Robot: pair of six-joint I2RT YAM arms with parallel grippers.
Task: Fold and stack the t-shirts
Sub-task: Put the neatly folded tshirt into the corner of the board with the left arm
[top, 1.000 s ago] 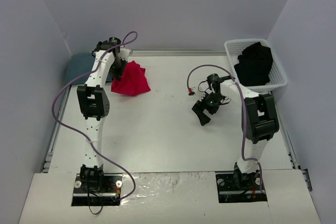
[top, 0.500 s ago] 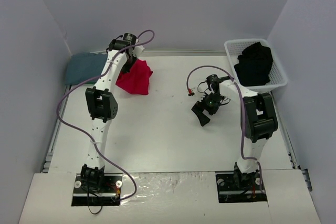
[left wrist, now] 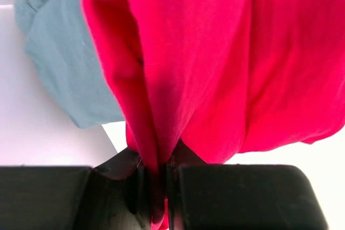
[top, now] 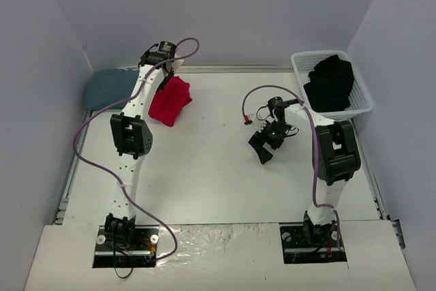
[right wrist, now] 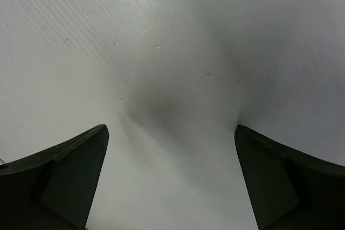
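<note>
Left wrist view: the left end effector [left wrist: 156, 187] is clenched on the red t-shirt [left wrist: 215, 52]. Only the top view places that shirt near the surface's [top: 204, 175] far-left corner, beside the blue-grey t-shirt [top: 107, 86]. The right end effector [top: 263, 146] is released, mid-surface.

The top camera sits high behind the two arm bases and looks down over the whole flat white table [top: 218, 168]. The left wrist camera looks along the left hand [left wrist: 161, 187], very near the bright red cloth t-shirt [left wrist: 205, 52], with the slate blue-grey cloth t-shirt [left wrist: 64, 63] behind it; the top view shares both shirts. The right wrist camera faces the table surface closely, past the right hand [right wrist: 170, 133].
</note>
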